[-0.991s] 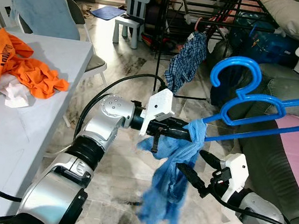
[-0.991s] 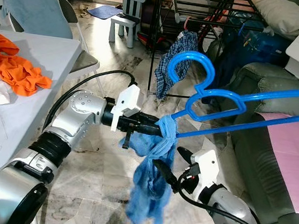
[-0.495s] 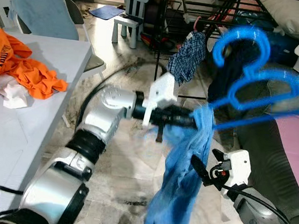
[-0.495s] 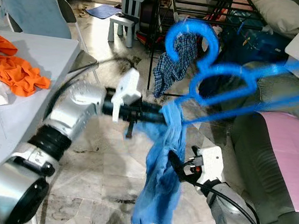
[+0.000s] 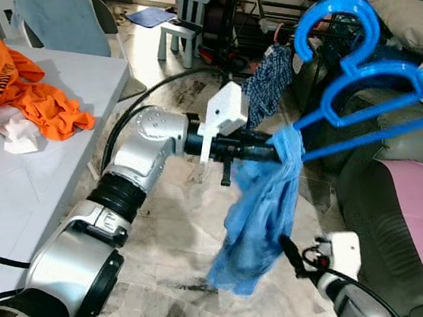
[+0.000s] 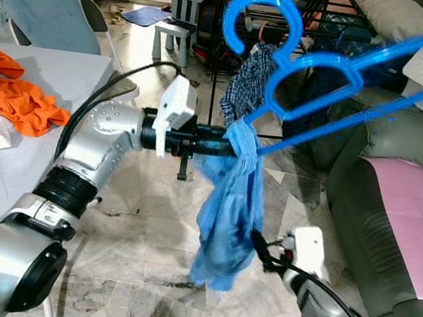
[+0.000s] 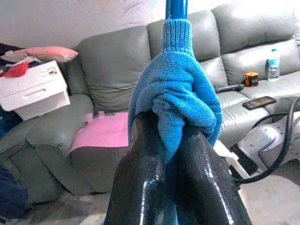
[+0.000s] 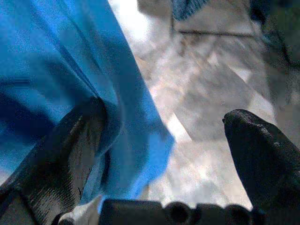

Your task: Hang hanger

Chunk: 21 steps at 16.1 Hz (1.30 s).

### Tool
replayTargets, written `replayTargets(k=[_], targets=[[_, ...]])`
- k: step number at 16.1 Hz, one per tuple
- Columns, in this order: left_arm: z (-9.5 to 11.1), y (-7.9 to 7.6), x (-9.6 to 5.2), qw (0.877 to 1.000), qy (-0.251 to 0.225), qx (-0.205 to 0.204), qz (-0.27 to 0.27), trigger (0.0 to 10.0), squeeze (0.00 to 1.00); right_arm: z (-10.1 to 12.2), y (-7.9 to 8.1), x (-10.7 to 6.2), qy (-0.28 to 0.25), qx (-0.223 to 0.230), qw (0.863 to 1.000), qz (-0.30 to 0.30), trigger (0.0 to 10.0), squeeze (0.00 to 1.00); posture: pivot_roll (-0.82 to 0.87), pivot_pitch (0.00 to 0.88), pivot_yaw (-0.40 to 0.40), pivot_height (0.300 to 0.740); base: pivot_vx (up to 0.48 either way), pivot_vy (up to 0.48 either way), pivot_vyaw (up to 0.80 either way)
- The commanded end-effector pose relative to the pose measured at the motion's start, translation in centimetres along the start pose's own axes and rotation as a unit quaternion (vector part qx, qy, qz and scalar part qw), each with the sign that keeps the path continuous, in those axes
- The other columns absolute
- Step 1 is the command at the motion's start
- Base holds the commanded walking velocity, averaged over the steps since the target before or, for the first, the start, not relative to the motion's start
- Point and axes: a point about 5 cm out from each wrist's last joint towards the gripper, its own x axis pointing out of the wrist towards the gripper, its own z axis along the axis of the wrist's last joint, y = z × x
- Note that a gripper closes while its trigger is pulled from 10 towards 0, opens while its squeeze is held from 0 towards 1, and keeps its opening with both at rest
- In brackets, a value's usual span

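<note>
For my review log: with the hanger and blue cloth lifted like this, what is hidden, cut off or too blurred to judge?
- Blue hanger: its far end is cut off by the edge of both eye views.
- Left gripper: the blue garment bunches over its jaws, hiding whether they pinch the hanger too.
- Right gripper: the wrist view is blurred; the cloth's contact with one finger is unclear.
- Drying rack: free rails are partly hidden behind the hanger.

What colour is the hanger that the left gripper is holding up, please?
The hanger is bright blue, clearest in the right eye view.
</note>
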Motion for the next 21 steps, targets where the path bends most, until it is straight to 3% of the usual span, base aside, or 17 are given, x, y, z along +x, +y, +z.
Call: replayTargets(k=[1, 6, 11, 12, 13, 16, 17, 19, 21], targets=[[1.5, 0.6, 0.0, 1.000, -0.014, 0.022, 0.005, 0.0, 0.00, -0.5, -1.1, -0.4, 0.011, 0.011, 0.999, -0.030, 10.0, 0.00, 0.04, 0.000, -0.054, 0.740, 0.000, 0.000, 0.00], [1.5, 0.8, -0.2, 1.000, -0.011, 0.022, 0.016, 0.0, 0.00, -0.3, -3.4, -1.5, 0.001, 0.027, 0.996, -0.080, 10.0, 0.00, 0.04, 0.000, -0.057, 0.740, 0.000, 0.000, 0.00], [1.4, 0.7, -0.2, 1.000, -0.010, 0.021, 0.015, 0.0, 0.00, -1.3, -4.0, -2.3, 0.024, 0.029, 0.996, -0.083, 10.0, 0.00, 0.04, 0.000, -0.056, 0.740, 0.000, 0.000, 0.00], [1.4, 0.8, -0.3, 1.000, -0.009, 0.021, 0.016, 0.0, 0.00, -1.8, -4.8, -2.9, 0.030, 0.035, 0.994, -0.102, 2.4, 0.00, 0.04, 0.000, -0.058, 0.740, 0.000, 0.000, 0.00], [1.3, 0.8, -0.3, 1.000, -0.007, 0.021, 0.017, 0.0, 0.00, -1.9, -5.2, -3.2, 0.032, 0.039, 0.992, -0.112, 0.0, 0.00, 0.04, 0.000, -0.057, 0.740, 0.000, 0.000, 0.00], [1.0, 0.8, -0.5, 1.000, -0.002, 0.018, 0.019, 0.0, 0.00, -1.7, -7.1, -4.4, 0.025, 0.055, 0.985, -0.161, 0.0, 0.00, 0.04, 0.000, -0.058, 0.740, 0.000, 0.000, 0.00], [0.7, 0.8, -0.7, 1.000, 0.003, 0.014, 0.020, 0.0, 0.00, -0.8, -8.6, -5.2, 0.007, 0.055, 0.978, -0.200, 0.0, 0.00, 0.04, 0.000, -0.057, 0.740, 0.000, 0.000, 0.00], [0.1, 0.6, -0.9, 1.000, 0.012, 0.009, 0.018, 0.0, 0.00, 0.5, -10.0, -5.8, -0.021, 0.059, 0.970, -0.234, 0.0, 0.00, 0.03, 0.000, -0.055, 0.740, 0.000, 0.000, 0.00], [-1.4, 0.1, -1.5, 0.999, 0.036, -0.009, 0.016, 0.0, 0.00, 3.6, -12.0, -7.0, -0.075, 0.054, 0.956, -0.279, 0.0, 0.00, 0.02, 0.000, -0.054, 0.740, 0.000, 0.000, 0.00]])
